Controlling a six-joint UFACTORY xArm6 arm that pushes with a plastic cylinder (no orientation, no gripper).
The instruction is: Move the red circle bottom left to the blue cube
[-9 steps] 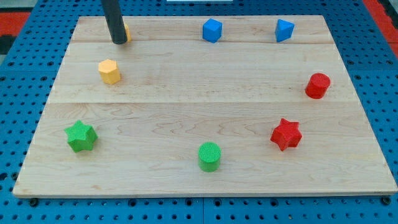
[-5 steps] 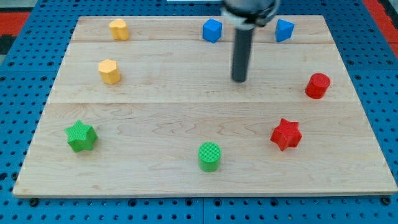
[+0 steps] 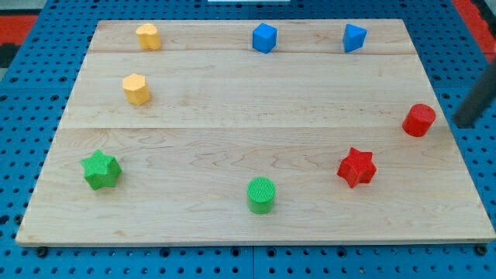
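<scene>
Red circle [image 3: 419, 120] at the view's right margin of the wooden board [image 3: 232, 101], close to the board's edge, upright, touching no other block. My tip [image 3: 465, 124] just beside it on the view's right, out past the board's edge, with a small gap visible between the two; rod slanting up toward the view's upper right. No jaws on this rig, only the bare rod end, so nothing to open or close.

Blue cube [image 3: 264, 37] in the top strip of the board, well apart from the red circle, up and toward the view's left. Target spot judged to lie just below and left of that cube, on bare wood.

Governing relation: tip, circle and goal in roughly one line, with the tip on the circle's far side from the cube. Push direction therefore leftward and upward in the view. Blue block [image 3: 354, 37] near the top right, shape hard to tell, near that line.
</scene>
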